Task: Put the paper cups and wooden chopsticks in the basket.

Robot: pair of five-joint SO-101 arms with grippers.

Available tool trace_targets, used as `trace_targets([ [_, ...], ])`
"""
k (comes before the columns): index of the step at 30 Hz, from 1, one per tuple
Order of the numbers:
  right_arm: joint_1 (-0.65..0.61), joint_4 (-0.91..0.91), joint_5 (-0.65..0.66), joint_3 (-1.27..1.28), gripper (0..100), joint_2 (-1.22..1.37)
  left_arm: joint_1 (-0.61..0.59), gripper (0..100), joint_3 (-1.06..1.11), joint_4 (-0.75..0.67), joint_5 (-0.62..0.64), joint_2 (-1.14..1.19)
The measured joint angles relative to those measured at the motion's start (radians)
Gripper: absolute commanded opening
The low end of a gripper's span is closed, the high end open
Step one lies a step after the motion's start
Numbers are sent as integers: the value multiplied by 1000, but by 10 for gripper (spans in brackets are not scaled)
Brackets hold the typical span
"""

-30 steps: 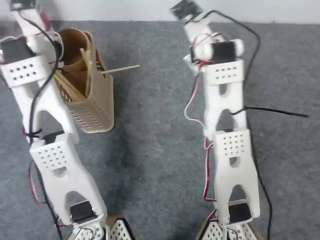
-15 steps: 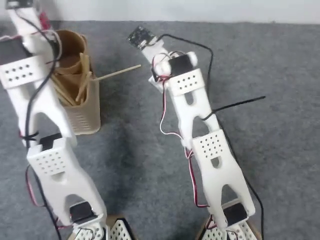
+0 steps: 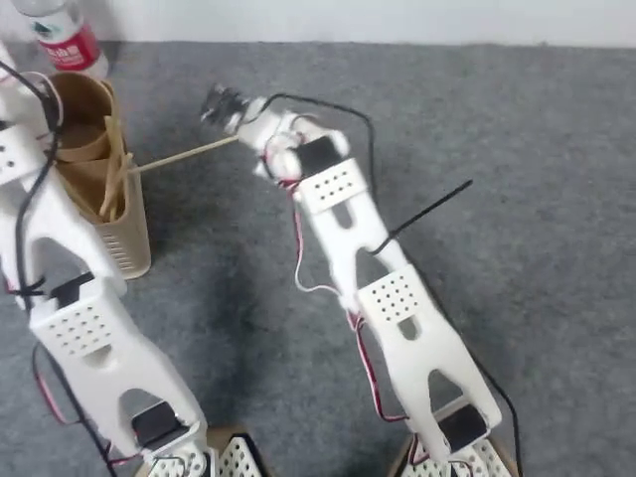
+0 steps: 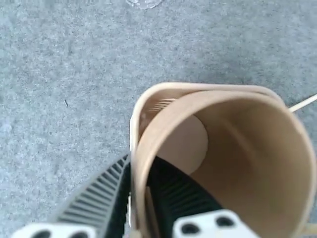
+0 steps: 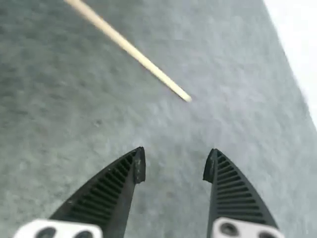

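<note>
Surface: grey short-pile carpet [image 3: 517, 119], both arm bases at the near edge.

Basket [image 3: 119, 238] is at the left, by the left arm. It's beige slotted plastic, tall and narrow.

Nested brown paper cups [image 3: 84, 104] are inside it, with thin pale wooden chopsticks [image 3: 115, 164] leaning alongside.

Left gripper [image 4: 139, 163] is clamped across the paper cups' wall, one ribbed black finger inside and one outside. Can't tell if the basket wall is pinched too.

One chopstick [image 3: 184, 154] pokes sideways off the basket rim.

Right gripper [image 5: 176, 153] is just past its free end, jaws apart, holding nothing.

Far edge: white wall [image 3: 397, 20], clear bottle [image 3: 62, 35] with a red label in the far left corner.

Vs 0.5 s ago: basket and left arm are further left, right arm has swung left to the chopstick tip.
</note>
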Motion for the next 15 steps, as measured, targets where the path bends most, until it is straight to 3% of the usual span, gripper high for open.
trace_targets([
  [10,-35,-233,121,2,198,152,-44,9,-11,-2,2,74],
  [15,-35,-494,133,2,197,261,-117,10,-35,-3,-32,115],
])
